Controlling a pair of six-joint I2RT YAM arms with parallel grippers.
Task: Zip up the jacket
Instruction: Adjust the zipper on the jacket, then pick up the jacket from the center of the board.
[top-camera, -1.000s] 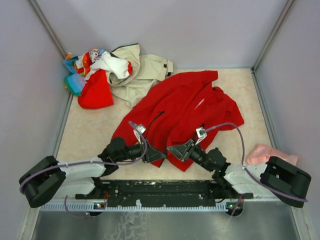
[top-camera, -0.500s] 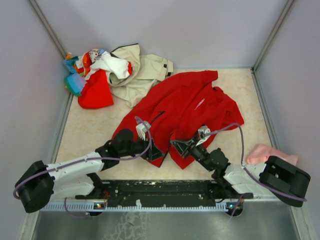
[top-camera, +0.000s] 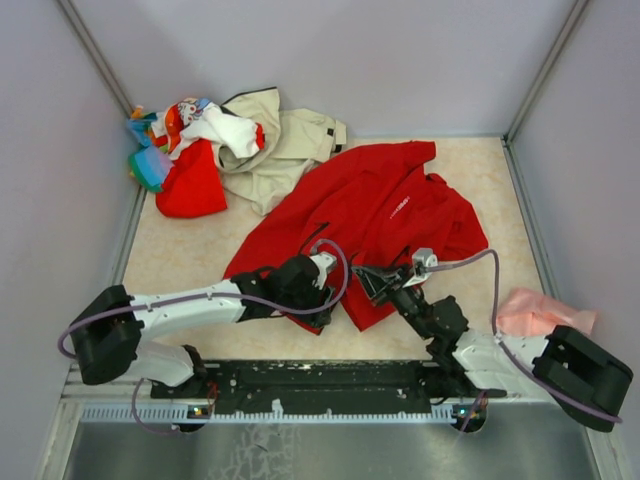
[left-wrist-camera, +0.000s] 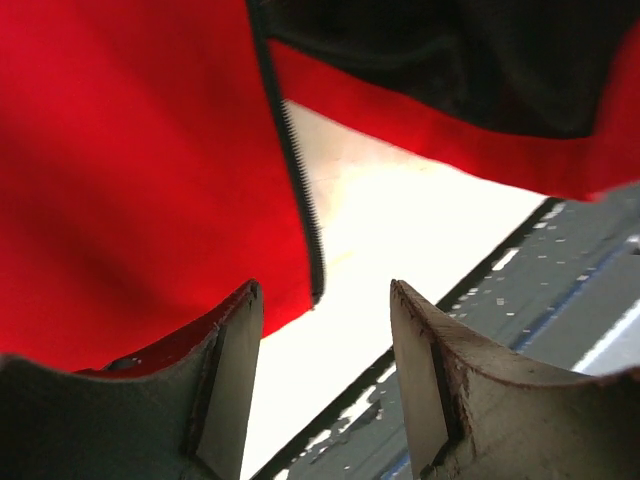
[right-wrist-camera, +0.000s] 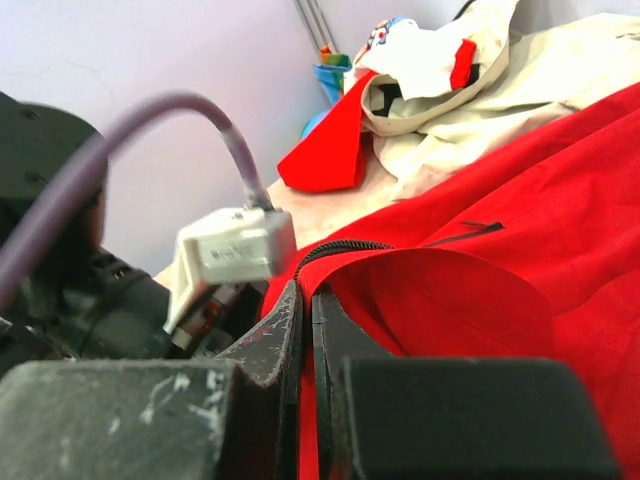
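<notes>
Zipper ends are being gathered: the right tool pinches the hem of the bright red long-sleeved jacket just ahead of it, and the spread left tool should next clamp the black zipper edge between its tips.

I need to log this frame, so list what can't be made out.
Zipper slider: seen in no view; in the top view the left gripper and right gripper cover part of the jacket hem.
Zipper teeth: left wrist view, cut off by the top edge.
Right grip: right wrist view, the shut fingers hide how much cloth they pinch.
Logo: top view, too small to read.
</notes>
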